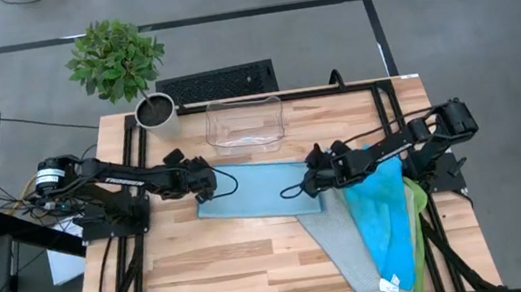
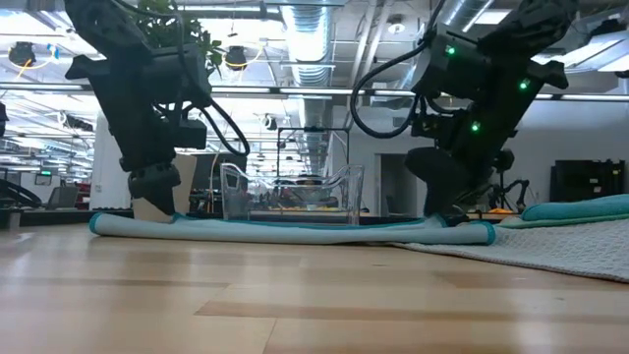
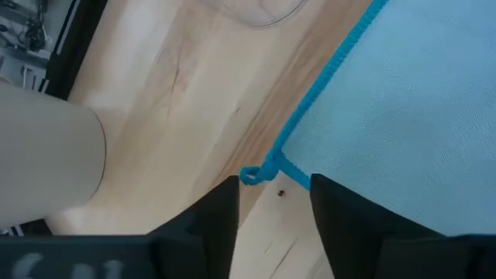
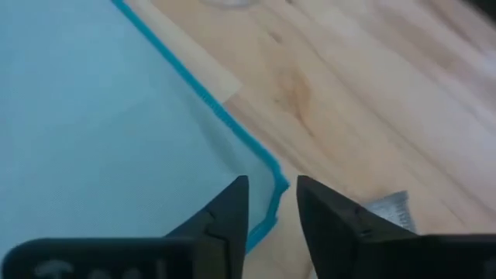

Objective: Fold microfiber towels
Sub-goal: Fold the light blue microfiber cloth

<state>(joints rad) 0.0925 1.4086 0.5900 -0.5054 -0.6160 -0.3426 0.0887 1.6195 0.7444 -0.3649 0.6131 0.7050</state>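
A light blue towel (image 1: 257, 192) lies flat on the wooden table between my two grippers. My left gripper (image 1: 207, 183) stands open at the towel's far left corner; the corner's blue stitched loop (image 3: 252, 174) lies on the wood just in front of the fingertips. At the towel's right end my right gripper (image 1: 314, 181) is open, with the towel's bound corner edge (image 4: 273, 190) lying in the gap between its fingers. A grey towel (image 1: 349, 240), a teal towel (image 1: 386, 215) and a lime green towel (image 1: 421, 231) lie in a heap at the right.
A clear plastic bin (image 1: 245, 126) stands just beyond the blue towel. A potted plant (image 1: 118, 59) sits at the far left corner of the table. There is bare wood (image 1: 227, 271) on the near left part of the table.
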